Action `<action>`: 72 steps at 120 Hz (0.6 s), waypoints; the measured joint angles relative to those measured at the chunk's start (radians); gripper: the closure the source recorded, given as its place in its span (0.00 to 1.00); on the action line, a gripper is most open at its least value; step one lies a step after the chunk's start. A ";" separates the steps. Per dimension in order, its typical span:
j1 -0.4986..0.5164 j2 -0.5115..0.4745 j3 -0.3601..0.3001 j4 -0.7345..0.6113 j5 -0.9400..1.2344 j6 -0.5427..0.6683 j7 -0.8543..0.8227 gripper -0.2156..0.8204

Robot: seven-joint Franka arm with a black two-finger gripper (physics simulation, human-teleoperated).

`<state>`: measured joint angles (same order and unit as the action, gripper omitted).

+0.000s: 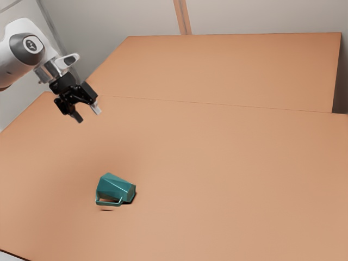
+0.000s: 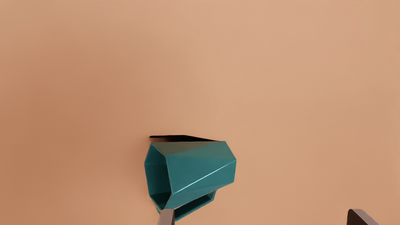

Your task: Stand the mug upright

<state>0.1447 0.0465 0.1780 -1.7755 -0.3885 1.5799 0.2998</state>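
Observation:
In the exterior view my gripper [image 1: 88, 111] hangs above the table at the upper left, well apart from the mug. The teal faceted mug [image 1: 116, 188] lies on its side on the table at the lower left, its handle toward the camera. Seen from the wrist, the mug [image 2: 200, 172] shows its open mouth at one end, and the handle runs along its side. One fingertip of the gripper [image 2: 261, 217] overlaps the picture of the mug's rim and handle. The two fingers stand wide apart with nothing held between them.
An orange-tan table [image 1: 217, 163] spreads beneath the arm, with a raised panel [image 1: 234, 70] of the same colour along its far side. A dark table edge [image 1: 15, 255] shows at the exterior view's lower left.

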 joint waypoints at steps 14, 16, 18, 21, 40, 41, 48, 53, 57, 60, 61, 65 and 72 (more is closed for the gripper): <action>0.024 -0.003 0.017 -0.105 -0.071 0.052 0.067 0.21; 0.024 -0.002 0.020 -0.119 -0.080 0.061 0.077 0.21; 0.024 -0.002 0.023 -0.134 -0.088 0.070 0.087 0.21; 0.024 -0.001 0.027 -0.153 -0.099 0.083 0.102 0.21; 0.007 0.007 0.049 -0.251 -0.148 0.159 0.181 0.21; 0.006 0.007 0.051 -0.258 -0.151 0.162 0.185 0.21; 0.003 0.006 0.056 -0.298 -0.165 0.181 0.209 0.21; 0.004 0.006 0.057 -0.327 -0.173 0.198 0.227 0.21; 0.005 0.006 0.058 -0.350 -0.182 0.211 0.242 0.21; 0.008 0.006 0.059 -0.366 -0.191 0.220 0.255 0.21; 0.007 0.006 0.062 -0.373 -0.195 0.224 0.259 0.21; 0.008 0.006 0.070 -0.397 -0.209 0.238 0.277 0.21; 0.020 0.006 0.077 -0.420 -0.227 0.261 0.306 0.21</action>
<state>0.1645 0.0528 0.2550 -2.1955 -0.6152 1.8410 0.6054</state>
